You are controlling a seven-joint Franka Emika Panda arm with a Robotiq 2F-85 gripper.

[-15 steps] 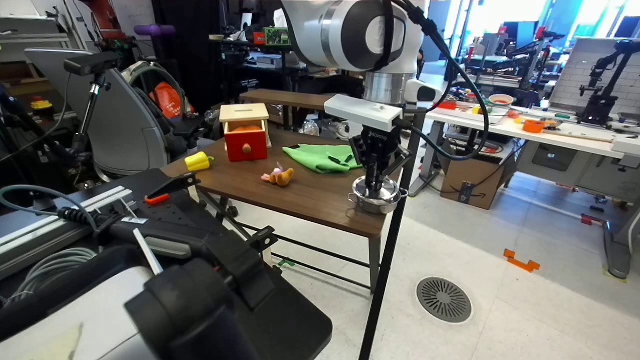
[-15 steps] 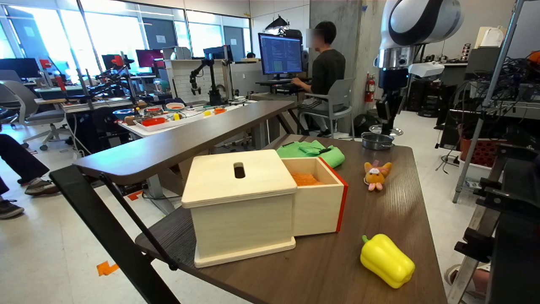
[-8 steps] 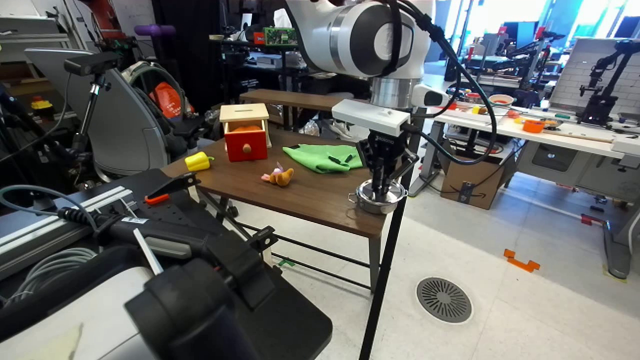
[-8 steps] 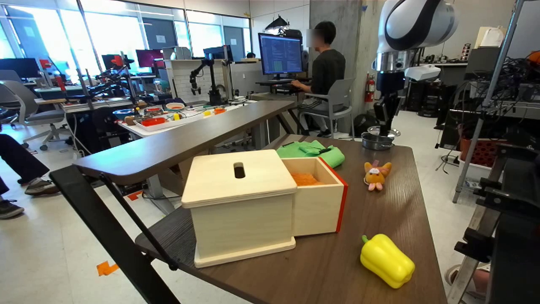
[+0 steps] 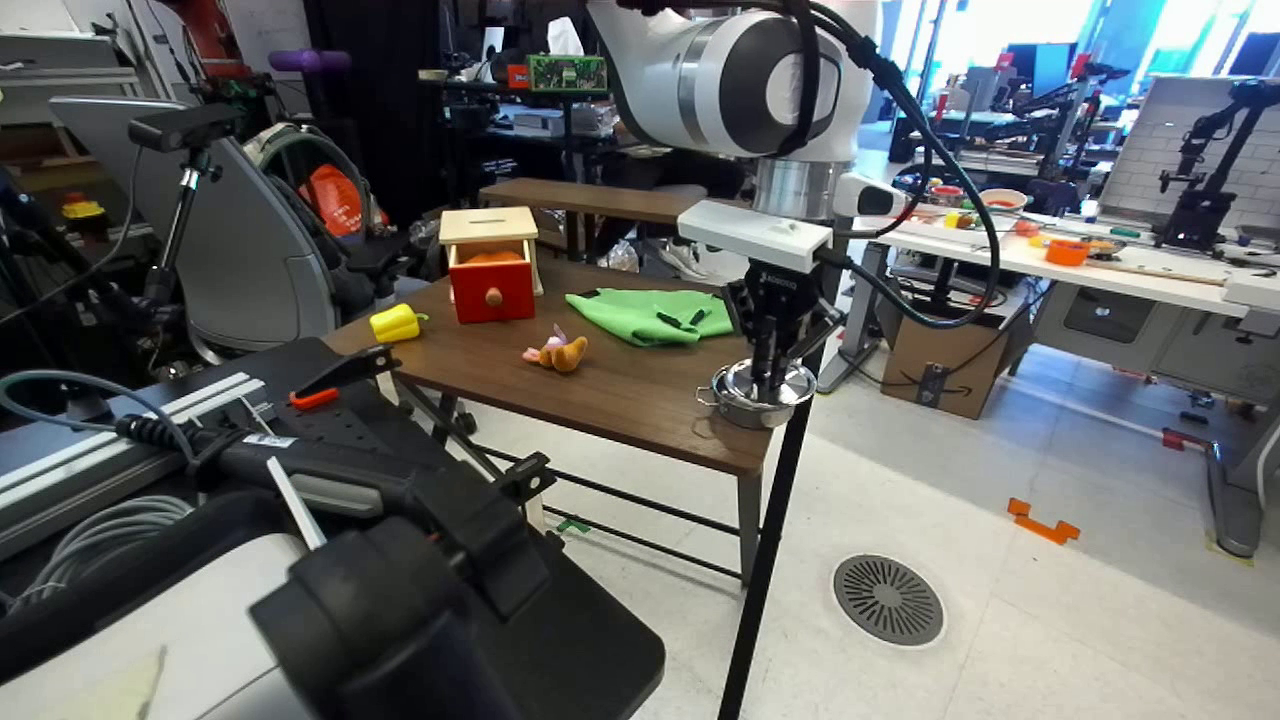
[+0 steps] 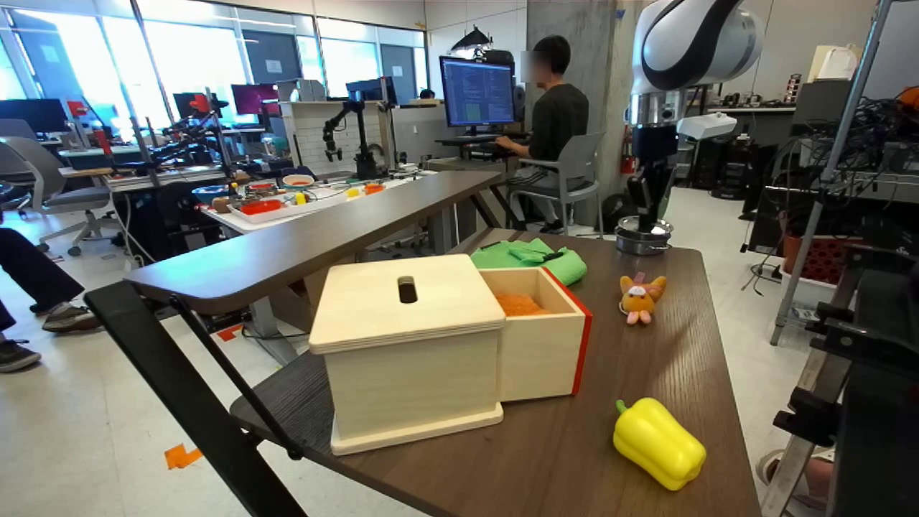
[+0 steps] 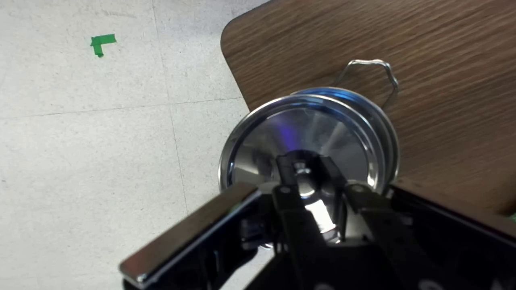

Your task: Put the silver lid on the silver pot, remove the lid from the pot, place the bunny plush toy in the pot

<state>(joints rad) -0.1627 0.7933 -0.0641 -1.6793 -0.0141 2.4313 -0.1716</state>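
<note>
The silver pot (image 5: 752, 413) stands at a corner of the brown table; it is also in the other exterior view (image 6: 641, 248) and the wrist view (image 7: 392, 139). My gripper (image 7: 306, 161) is shut on the knob of the silver lid (image 7: 318, 123). The lid is level over the pot's mouth, a little off centre in the wrist view, with pot rim showing at its upper right. I cannot tell whether it rests on the rim. The gripper also shows in both exterior views (image 5: 766, 388) (image 6: 648, 226). The bunny plush toy (image 5: 558, 354) lies on the table, also here (image 6: 639, 300).
A green cloth (image 5: 645, 315) with dark pens lies behind the pot. A wooden box (image 6: 409, 373) with its red-fronted drawer (image 5: 493, 290) open and a yellow pepper (image 6: 659, 444) stand farther along the table (image 5: 610, 395). The pot is close to the table's edge.
My gripper has carried the lid a short way rightward in an exterior view, leftward in another. The lid now lines up more closely over the pot. The pot and bunny have not moved.
</note>
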